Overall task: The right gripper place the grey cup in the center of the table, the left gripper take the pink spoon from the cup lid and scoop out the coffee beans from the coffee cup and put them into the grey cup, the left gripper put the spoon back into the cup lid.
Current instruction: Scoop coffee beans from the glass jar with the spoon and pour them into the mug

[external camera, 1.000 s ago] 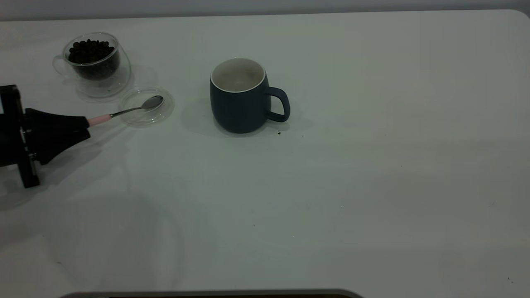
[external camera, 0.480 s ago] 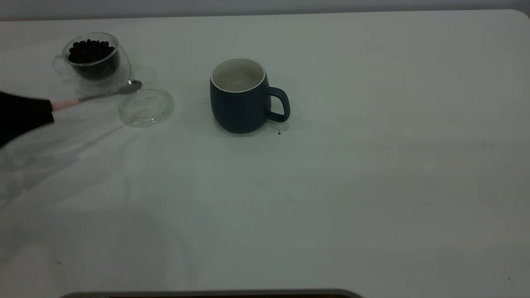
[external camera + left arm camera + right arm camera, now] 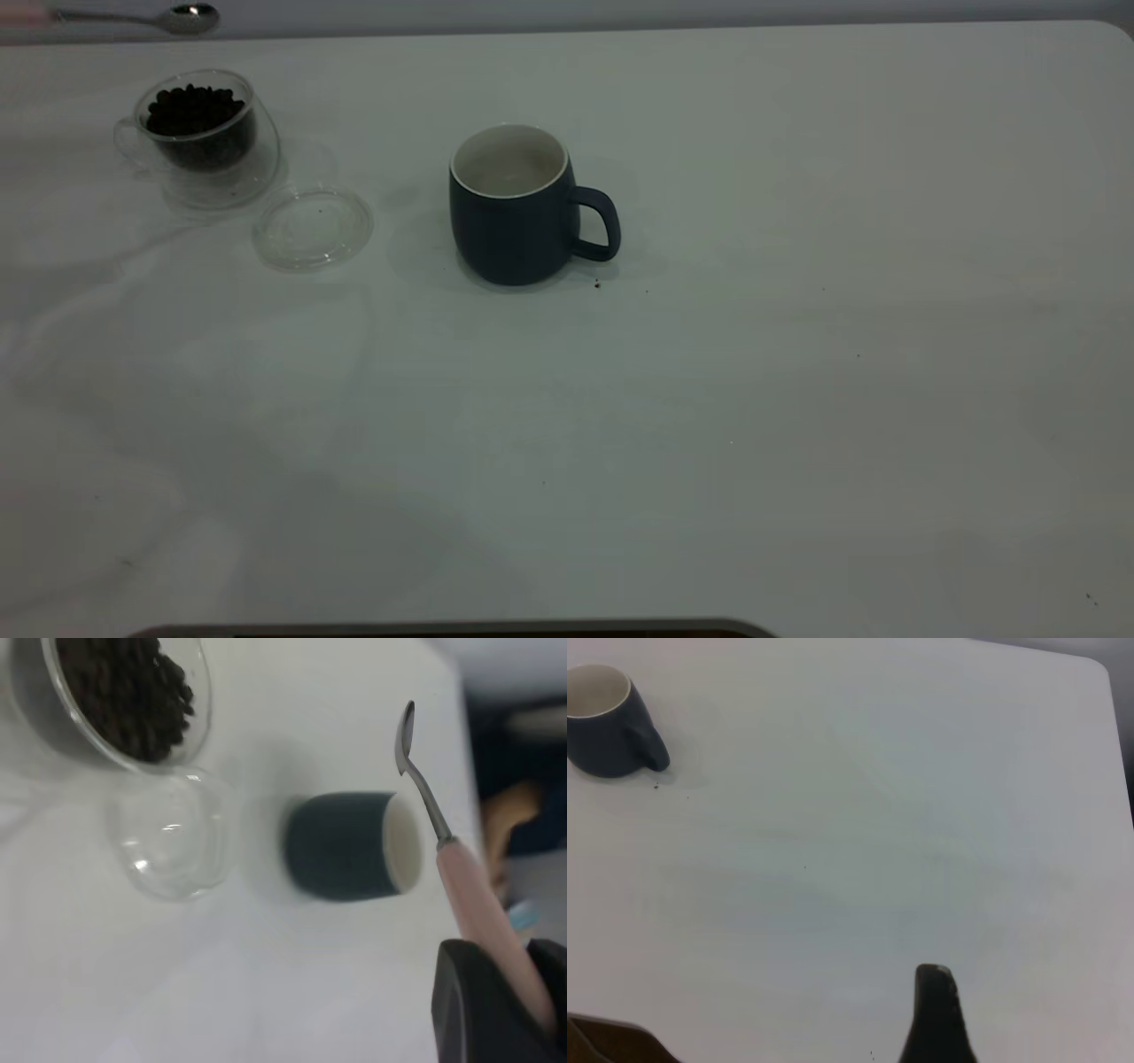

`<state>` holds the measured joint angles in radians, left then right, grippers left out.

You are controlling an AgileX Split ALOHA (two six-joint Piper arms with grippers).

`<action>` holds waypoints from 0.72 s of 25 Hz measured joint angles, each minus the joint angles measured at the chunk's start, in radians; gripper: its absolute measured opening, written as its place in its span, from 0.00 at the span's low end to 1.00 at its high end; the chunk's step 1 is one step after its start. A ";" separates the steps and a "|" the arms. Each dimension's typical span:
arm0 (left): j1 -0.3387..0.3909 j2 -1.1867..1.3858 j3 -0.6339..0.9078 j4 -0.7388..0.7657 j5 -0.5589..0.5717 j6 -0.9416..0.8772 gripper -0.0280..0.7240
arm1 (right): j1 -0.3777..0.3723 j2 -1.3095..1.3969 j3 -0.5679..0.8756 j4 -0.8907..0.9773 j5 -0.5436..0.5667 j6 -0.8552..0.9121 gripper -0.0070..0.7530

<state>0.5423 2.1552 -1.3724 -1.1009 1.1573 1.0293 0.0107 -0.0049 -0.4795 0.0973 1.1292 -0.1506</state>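
The left gripper [image 3: 496, 1010] is clamped on the handle of the pink spoon [image 3: 173, 18], holding it high above the coffee cup [image 3: 199, 133], probably to dip into the beans [image 3: 190, 111]. The grey cup [image 3: 514, 208] stands beside the empty lid [image 3: 312, 228]. Whether the right gripper [image 3: 935, 1019] is open, I cannot tell.

White desk [image 3: 797, 399] under dim, even lighting.
A grey wall strip [image 3: 620, 13] is running behind its far edge; soft shadows are falling across its left side.
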 joint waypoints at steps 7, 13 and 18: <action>-0.024 0.059 -0.371 0.205 0.008 -0.226 0.22 | 0.000 0.000 0.000 0.001 0.000 0.000 0.78; -0.032 0.208 -0.471 0.203 0.008 -0.210 0.22 | 0.000 0.000 0.000 0.002 0.000 0.000 0.78; -0.083 0.261 -0.512 0.248 0.008 -0.136 0.22 | 0.000 0.000 0.000 0.003 0.000 0.000 0.78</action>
<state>0.4591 2.4158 -1.8842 -0.8532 1.1652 0.8931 0.0107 -0.0049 -0.4795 0.1006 1.1292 -0.1506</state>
